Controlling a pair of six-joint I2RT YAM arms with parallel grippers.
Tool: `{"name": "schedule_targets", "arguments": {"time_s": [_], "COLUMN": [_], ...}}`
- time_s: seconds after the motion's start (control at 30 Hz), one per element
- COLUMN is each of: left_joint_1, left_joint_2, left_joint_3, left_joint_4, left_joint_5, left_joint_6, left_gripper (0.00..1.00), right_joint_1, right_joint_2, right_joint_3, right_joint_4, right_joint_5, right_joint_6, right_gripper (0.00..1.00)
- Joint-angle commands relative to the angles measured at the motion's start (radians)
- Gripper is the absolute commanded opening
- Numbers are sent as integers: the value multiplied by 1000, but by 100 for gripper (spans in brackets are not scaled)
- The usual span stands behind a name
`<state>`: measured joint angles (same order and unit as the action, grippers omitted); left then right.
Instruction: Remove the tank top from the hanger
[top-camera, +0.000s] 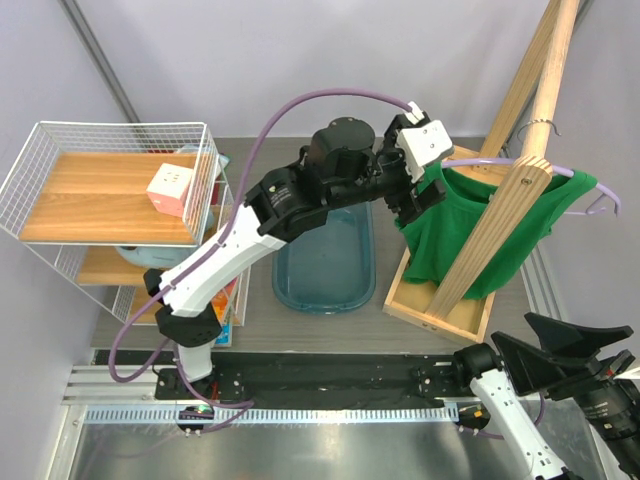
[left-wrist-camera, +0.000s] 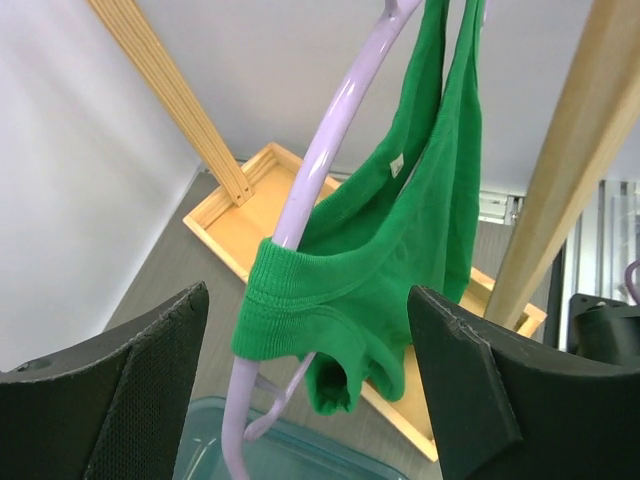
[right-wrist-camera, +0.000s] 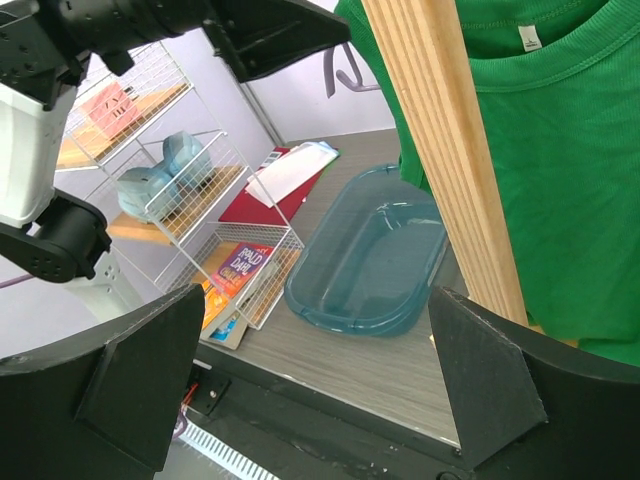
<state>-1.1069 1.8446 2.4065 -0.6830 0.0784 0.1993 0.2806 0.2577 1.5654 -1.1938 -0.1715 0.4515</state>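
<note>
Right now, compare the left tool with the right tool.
The left tool is stretched out to the end of the hanger; the right tool sits high over the near table edge. The left tool has the strap of the tank top between its fingers; the right tool has nothing between its own and is well short of the top. Both are open and grip nothing.

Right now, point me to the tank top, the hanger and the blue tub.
tank top (top-camera: 430, 240), top external view, body fabric on its left side.
hanger (left-wrist-camera: 322, 135), left wrist view, lilac arm above the bunched strap.
blue tub (right-wrist-camera: 370, 255), right wrist view, bare inner floor.
</note>
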Motion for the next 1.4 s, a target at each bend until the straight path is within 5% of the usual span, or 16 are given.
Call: {"name": "schedule_targets", "arguments": {"time_s": [0.0, 0.47, 0.57, 0.73, 0.97, 1.07, 1.37], "left_joint_1": [24, 73, 74, 74, 74, 74, 76], "left_joint_2": [25, 93, 99, 94, 81, 64, 16], "left_joint_3": [31, 49, 36, -7, -12, -12, -12], "left_joint_4": [80, 117, 112, 145, 142, 145, 198], "left_joint_5": [11, 113, 129, 161, 155, 138, 101], "left_joint_6": [55, 43, 38, 12, -14, -38, -144], "left_gripper": [81, 65, 52, 45, 11, 5, 0], "right_joint_1": [5, 5, 5, 5, 6, 5, 5], "right_joint_2": [28, 29, 32, 38, 41, 43, 35], "right_joint_3": [12, 42, 54, 68, 88, 85, 79], "right_joint_4": [0, -20, -23, -27, -41, -41, -36], "right_joint_5": [-23, -16, -16, -20, -16, -14, -6], "right_joint_6": [4, -8, -8, -13, -25, -28, -30], "right_gripper": [100, 100, 100, 100, 100, 100, 100]}}
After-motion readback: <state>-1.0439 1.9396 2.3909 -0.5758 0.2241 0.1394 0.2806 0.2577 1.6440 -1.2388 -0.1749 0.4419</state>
